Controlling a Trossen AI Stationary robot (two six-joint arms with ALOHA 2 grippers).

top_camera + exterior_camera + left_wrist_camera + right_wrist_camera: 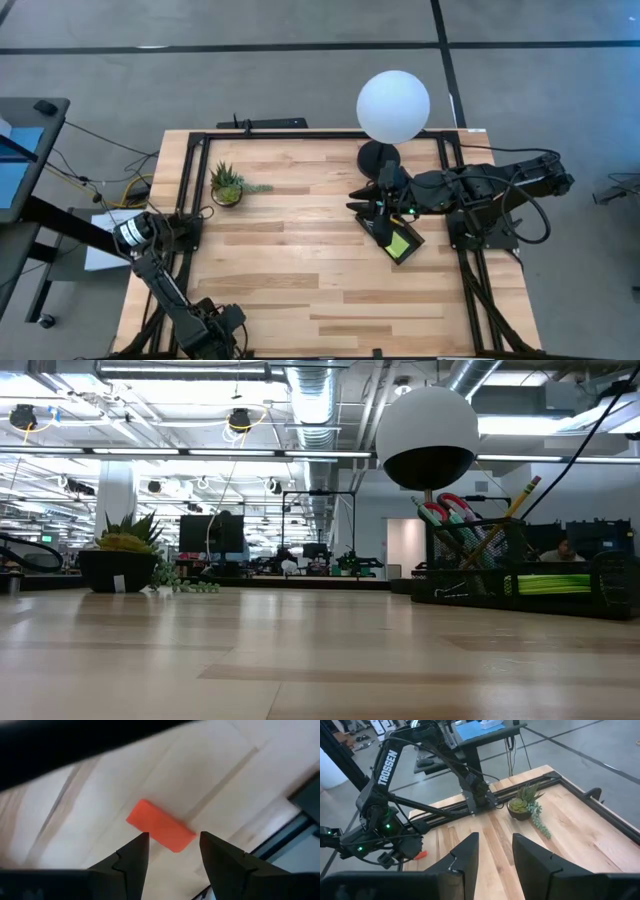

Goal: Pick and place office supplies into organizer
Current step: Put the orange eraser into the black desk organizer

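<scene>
A small red-orange piece (160, 826) lies flat on the wood at the table's near left corner. My left gripper (174, 840) (218, 328) hangs over it, pointing down and open, with one fingertip on either side of the piece's near end. In the right wrist view the piece (421, 854) shows beside that gripper. The black organizer (395, 238) (520, 575) stands at the right, holding red-handled scissors (445, 510), a pencil (520, 495) and a lime-green pad (398, 243). My right gripper (494, 845) (385, 205) is raised above the organizer, open and empty.
A white globe lamp (393, 105) on a round black base stands at the far right, just behind the organizer. A small spiky potted plant (228, 185) sits at the far left. A black frame rail (190, 180) borders the table. The middle is bare wood.
</scene>
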